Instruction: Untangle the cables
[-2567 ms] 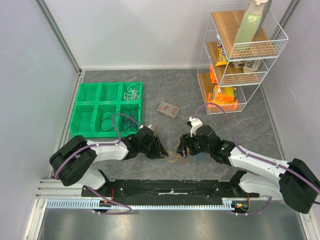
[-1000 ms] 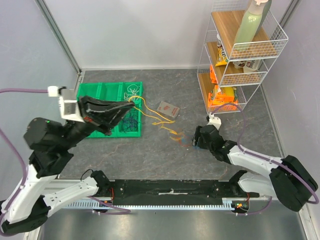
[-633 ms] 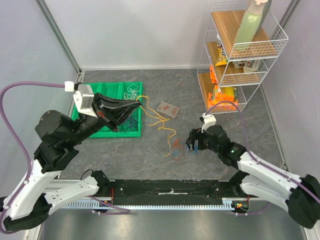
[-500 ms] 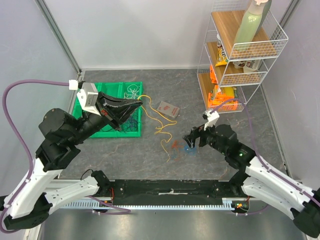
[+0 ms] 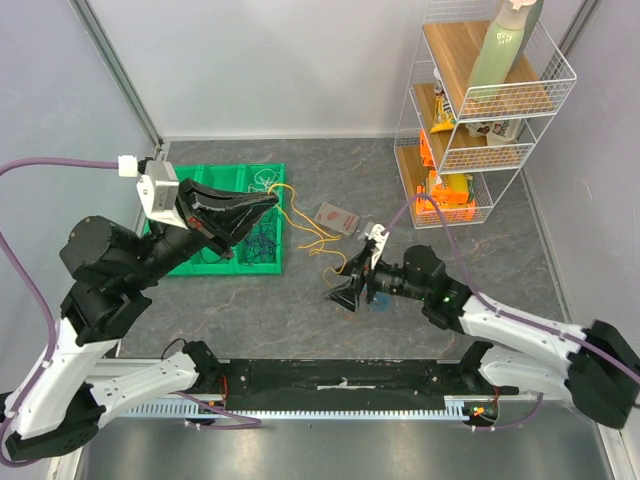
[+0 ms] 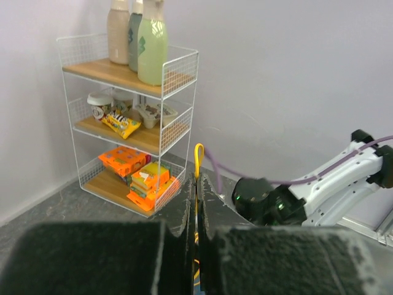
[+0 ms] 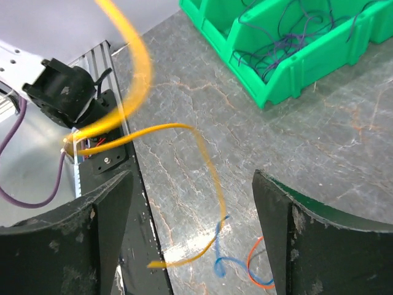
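Top external: L gripper (image 5: 268, 204) is hanging high over the green bin (image 5: 180, 190), w/ the yellow cable (image 5: 305, 228) trailing from it down toward the worktop (image 5: 330, 175). Left wrist view: its fingers are pressing together on that yellow cable, w/ a loop sticking up above them. R gripper (image 5: 343, 288) is moving well above the worktop, by the cable's lower end. Right wrist view is showing its fingers spread wide & grasping nothing, the yellow strand curving across the gap btwn them. Blue cable (image 7: 222, 265) & orange-red cable (image 7: 258, 275) are lying on the worktop just beside each other, under that strand. Dark purple cables (image 7: 279, 46) are resting in a bin compartment.
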